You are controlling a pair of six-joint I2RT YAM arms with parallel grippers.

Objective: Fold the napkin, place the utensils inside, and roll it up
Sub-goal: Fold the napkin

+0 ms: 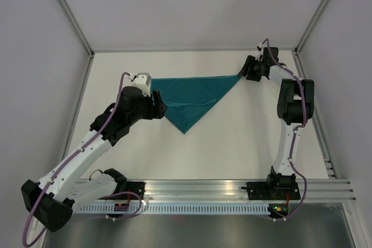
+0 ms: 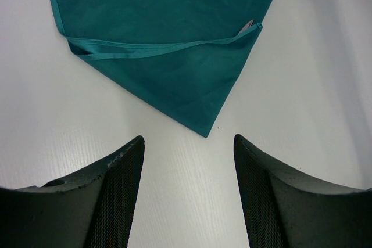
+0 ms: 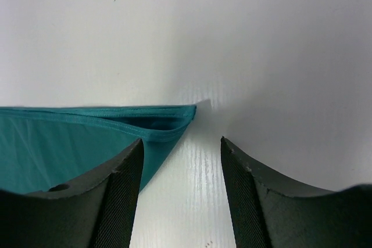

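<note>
White table (image 1: pixel 232 149) carries the napkin (image 1: pixel 195 98) folded into a triangle; left fingers (image 2: pixel 116 184) and right fingers (image 3: pixel 116 193) spread, empty.

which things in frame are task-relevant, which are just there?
Job: napkin, folded into a triangle; left gripper, open; right gripper, open at the napkin's corner. A utensil's tip in view in the napkin's fold.
Just there: table; metal rail at the near edge; enclosure walls.
</note>
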